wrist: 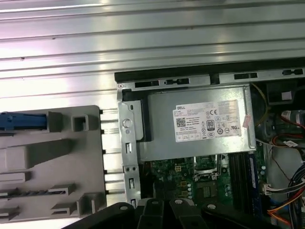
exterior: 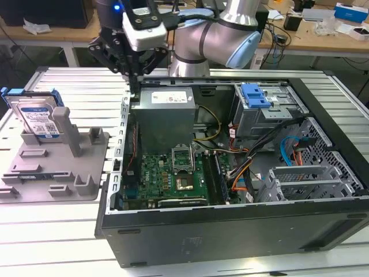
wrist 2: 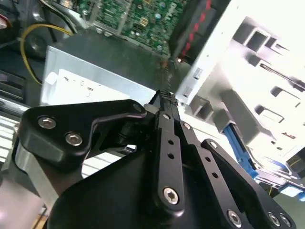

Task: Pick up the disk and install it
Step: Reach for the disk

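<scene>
the gripper (exterior: 134,85), fingers (wrist 2: 167,136) pinched shut on nothing, hangs at the case (exterior: 230,231) corner, with the disk (exterior: 38,118) standing upright in the grey tray (exterior: 57,182), off toward the exterior view's left.

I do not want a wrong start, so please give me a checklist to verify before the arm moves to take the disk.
1. The disk stands on edge in the tray: ok.
2. The gripper is empty: ok.
3. The gripper is open for a grasp: not ok, it is shut.
4. The gripper is above the disk: not ok, it hangs over the case edge by the power supply.
5. The cage slot is free: cannot tell.
</scene>
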Available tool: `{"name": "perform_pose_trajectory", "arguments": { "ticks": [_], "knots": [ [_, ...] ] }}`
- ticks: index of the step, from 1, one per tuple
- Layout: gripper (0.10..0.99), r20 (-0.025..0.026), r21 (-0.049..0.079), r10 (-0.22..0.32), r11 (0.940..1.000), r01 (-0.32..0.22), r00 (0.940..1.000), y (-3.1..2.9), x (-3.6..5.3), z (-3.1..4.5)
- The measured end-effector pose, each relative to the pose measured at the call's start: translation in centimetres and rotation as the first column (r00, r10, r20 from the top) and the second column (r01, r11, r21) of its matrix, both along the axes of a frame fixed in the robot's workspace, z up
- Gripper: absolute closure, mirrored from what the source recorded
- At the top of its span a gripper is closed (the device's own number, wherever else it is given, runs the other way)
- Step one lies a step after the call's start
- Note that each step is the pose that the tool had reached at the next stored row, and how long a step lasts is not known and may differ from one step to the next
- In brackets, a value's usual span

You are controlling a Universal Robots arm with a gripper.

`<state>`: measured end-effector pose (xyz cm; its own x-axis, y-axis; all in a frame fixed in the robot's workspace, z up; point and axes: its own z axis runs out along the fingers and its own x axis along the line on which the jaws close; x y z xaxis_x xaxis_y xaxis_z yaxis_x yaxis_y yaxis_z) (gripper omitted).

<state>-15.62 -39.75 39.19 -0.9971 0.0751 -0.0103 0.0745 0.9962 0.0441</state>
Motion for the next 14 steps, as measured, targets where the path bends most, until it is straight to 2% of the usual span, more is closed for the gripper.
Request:
{"name": "perform_pose_trajectory", "arguments": {
  "ticks": [2, 8, 14],
  "knots": [
    [0.98, -0.0005, 0.0, 0.0, 1.0, 0.0, 1.0, 0.21, -1.56, -0.05],
    [0.98, -0.0006, -0.001, 0.0, 1.0, 0.0, 1.0, 0.91, -5.34, -0.16],
    [0.98, -0.001, -0.001, 0.0, 1.0, 0.0, 1.0, 1.61, -8.59, -0.25]
  ]
}}
